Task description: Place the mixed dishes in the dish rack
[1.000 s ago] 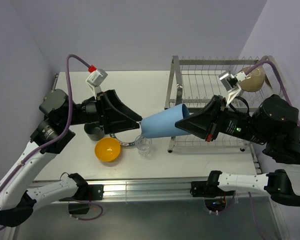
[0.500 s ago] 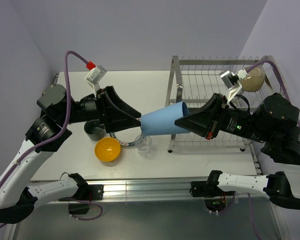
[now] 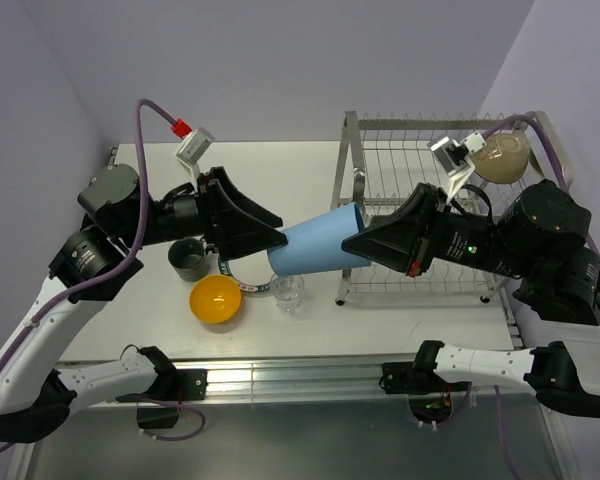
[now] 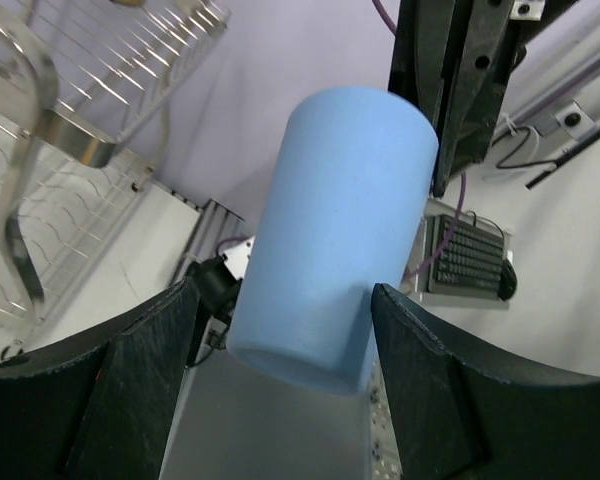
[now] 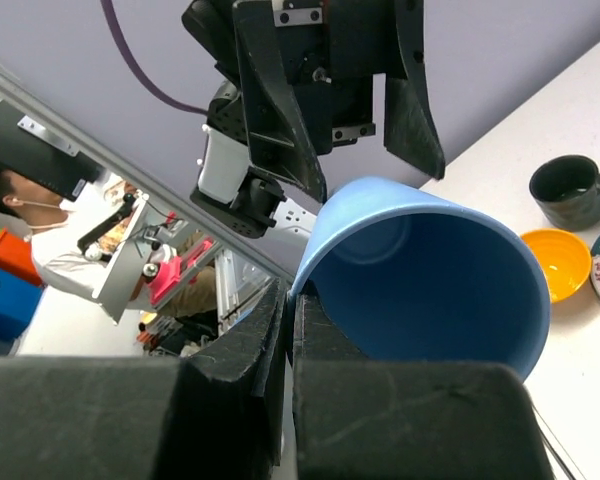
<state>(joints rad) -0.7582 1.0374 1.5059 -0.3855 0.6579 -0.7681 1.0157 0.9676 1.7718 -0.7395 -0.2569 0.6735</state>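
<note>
Small orange bowl (image 3: 216, 299) sits closest to the near edge of the white table (image 3: 280, 170), upright and empty. Just to its right stands the clear glass (image 3: 286, 290), also upright. Between and slightly behind those two, an arc of the white plate with teal lettered rim (image 3: 246, 285) shows; the rest of the plate is hidden under the left arm (image 3: 110, 215). The dark mug (image 3: 188, 260) stands just behind the bowl on the left, mouth up, near the plate's edge.

Above these, off the table, the light blue tumbler (image 3: 315, 245) lies on its side in the air between the two arms. Its narrow base points to the left arm and its wide mouth to the right arm (image 3: 545, 235). The right gripper (image 5: 290, 300) is clamped on the tumbler's rim, its fingers pressed close with the wall pinched between them. The left gripper (image 3: 273, 235) is spread wide around the base end. In the left wrist view its fingers (image 4: 130, 390) stand on either side of the tumbler, one with a clear gap, the other so close that contact cannot be judged.

Farther back and to the right stands the dish rack (image 3: 349, 165), its left end just beside the tumbler's mouth. The beige bowl (image 3: 502, 158) rests in the upper tier at the far right corner.
</note>
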